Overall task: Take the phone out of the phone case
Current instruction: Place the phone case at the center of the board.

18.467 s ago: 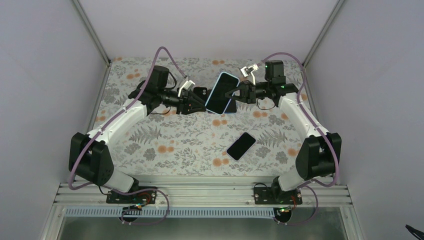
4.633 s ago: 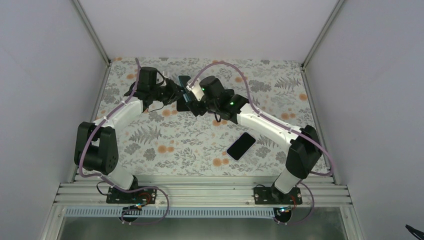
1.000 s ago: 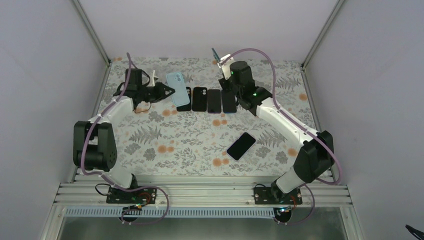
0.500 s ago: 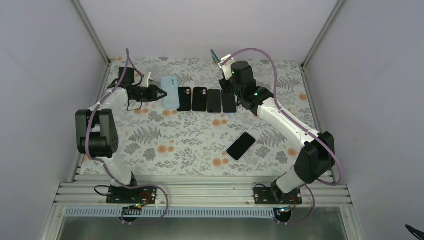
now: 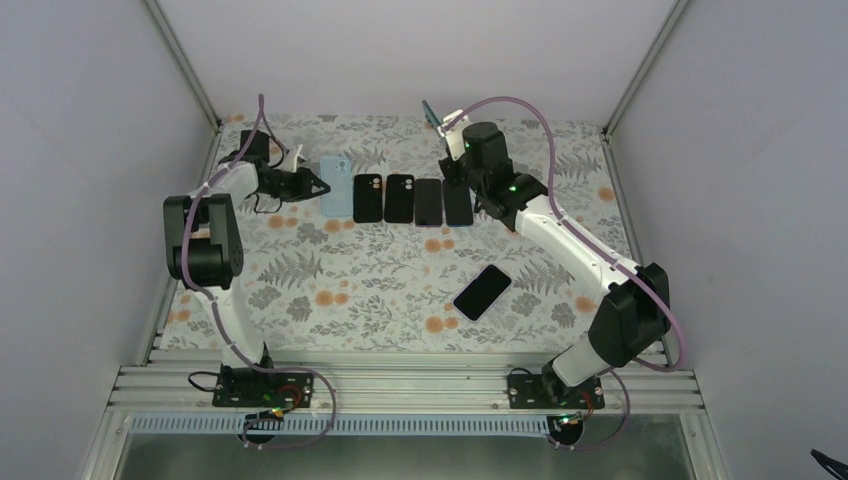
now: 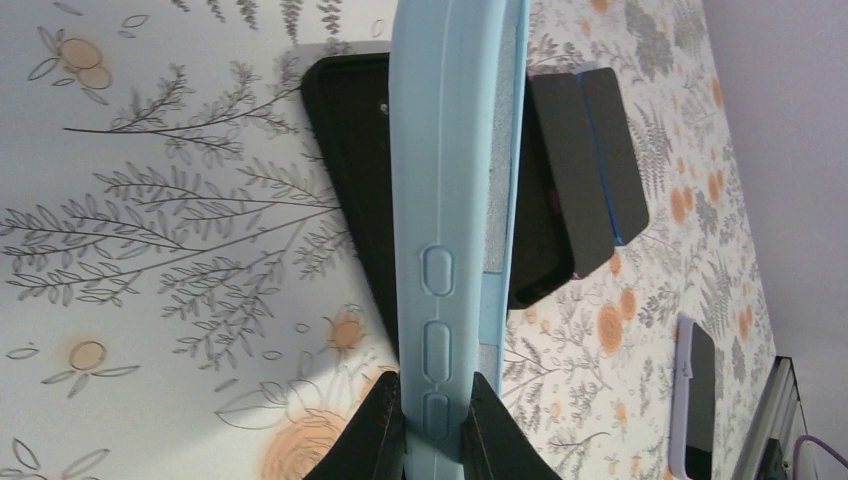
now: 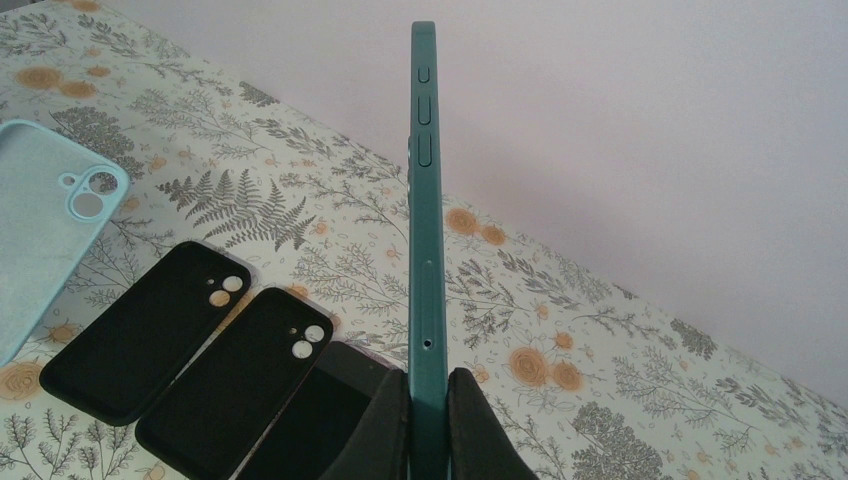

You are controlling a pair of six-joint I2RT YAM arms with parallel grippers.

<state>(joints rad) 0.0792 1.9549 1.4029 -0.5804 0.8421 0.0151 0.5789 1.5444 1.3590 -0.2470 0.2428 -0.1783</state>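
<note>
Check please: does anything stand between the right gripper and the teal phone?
Nothing visible does. The right gripper is shut on the teal phone, holding it upright on its edge above the black cases.

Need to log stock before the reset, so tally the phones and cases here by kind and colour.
Light blue phone case, in the left gripper: 1
Black phone cases: 2
Dark phones lying flat: 3
Teal phone, in the right gripper: 1
Total: 7
</note>
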